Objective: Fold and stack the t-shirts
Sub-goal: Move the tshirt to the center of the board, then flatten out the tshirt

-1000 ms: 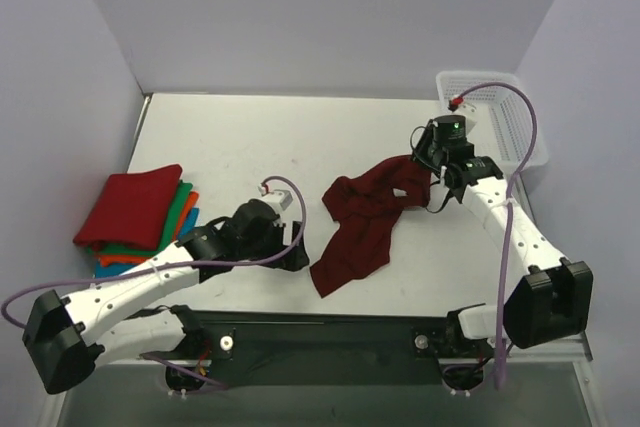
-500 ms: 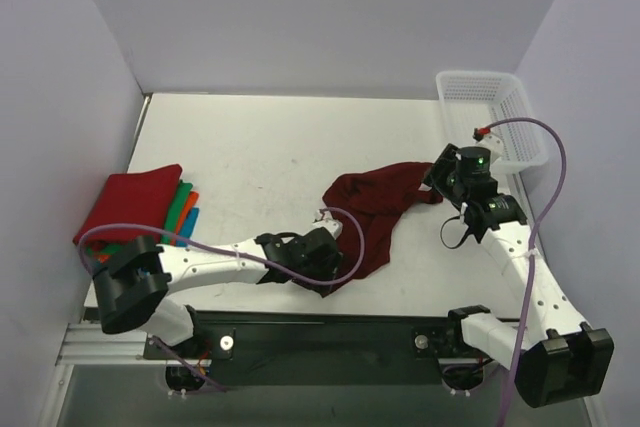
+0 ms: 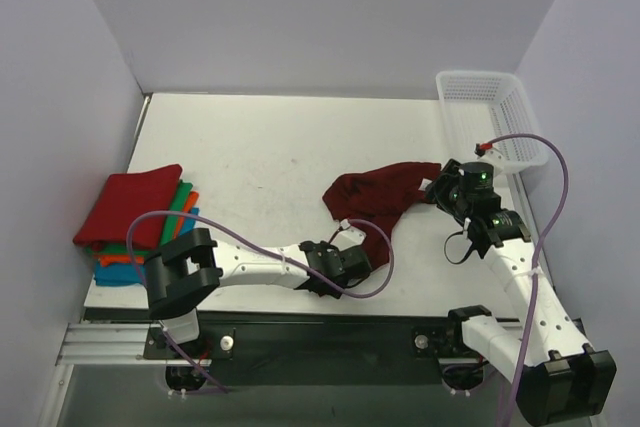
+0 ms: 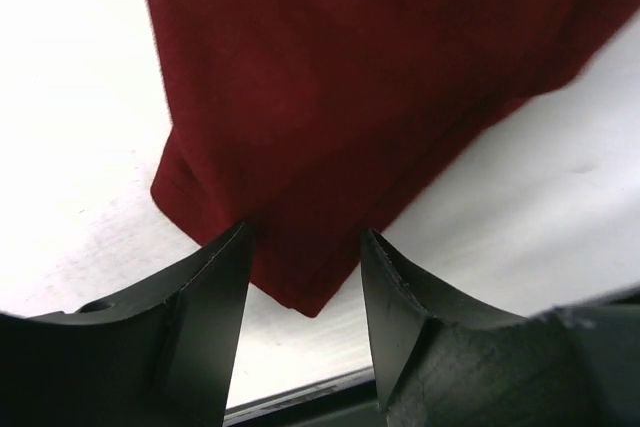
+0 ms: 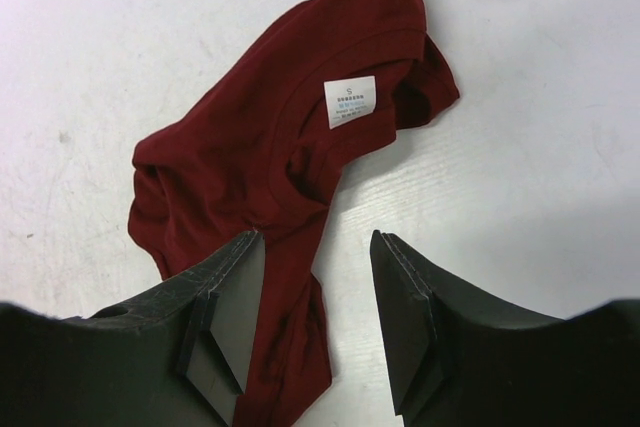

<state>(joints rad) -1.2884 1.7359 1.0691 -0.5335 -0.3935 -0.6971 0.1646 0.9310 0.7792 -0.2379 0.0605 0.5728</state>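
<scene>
Shirt [image 3: 385, 195] in dark maroon lies on the table [image 3: 250, 147], a bit right of the middle. It is not folded. It is bunched up and full of wrinkles, and one corner points to the near edge. A small white tag [image 5: 350, 103] shows by the neck.

The left gripper [image 4: 305, 237] is low at that near corner. Its fingers are partly apart, one on each side of the corner's tip, and they do not pinch the cloth. The right gripper [image 5: 315, 237] is over the shirt's right end. Its fingers are apart too, and they hold nothing.

A pile [image 3: 140, 219] of folded shirts sits at the left edge of the table. The top one is bright red. Green, orange and blue edges peek out under it. The pile is well apart from the maroon shirt.

A white mesh basket [image 3: 478, 75] stands at the far right corner. All the shirts are on the table, outside the basket.
</scene>
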